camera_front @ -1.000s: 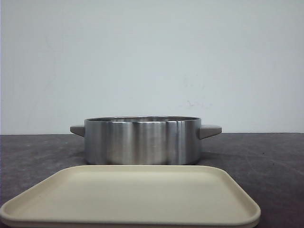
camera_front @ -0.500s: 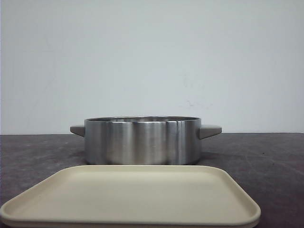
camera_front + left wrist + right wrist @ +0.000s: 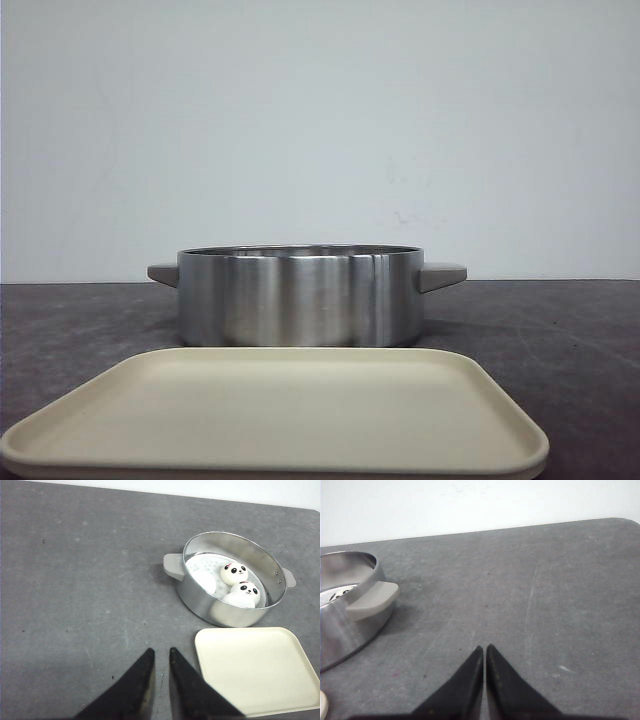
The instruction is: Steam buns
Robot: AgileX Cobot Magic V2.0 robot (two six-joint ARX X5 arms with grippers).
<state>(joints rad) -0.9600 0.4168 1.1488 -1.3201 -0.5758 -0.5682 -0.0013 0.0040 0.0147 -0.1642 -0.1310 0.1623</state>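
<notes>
In the left wrist view, four white buns lie inside a steel pot [image 3: 200,597] on its perforated steamer plate. Two show panda faces [image 3: 234,573] [image 3: 244,592]; the other two show no face. The fourth bun is partly hidden. My left gripper [image 3: 161,653] hangs over bare table, well short of the pot, empty, its jaws a narrow gap apart. My right gripper [image 3: 484,648] is shut and empty over bare table, beside the pot's handle [image 3: 372,600]. In the front view the pot [image 3: 300,298] hides the buns and no gripper shows.
A cream rectangular tray [image 3: 260,672] with nothing on it lies just in front of the pot; it also shows in the front view [image 3: 280,462]. The dark grey table [image 3: 545,595] ends at a white wall behind.
</notes>
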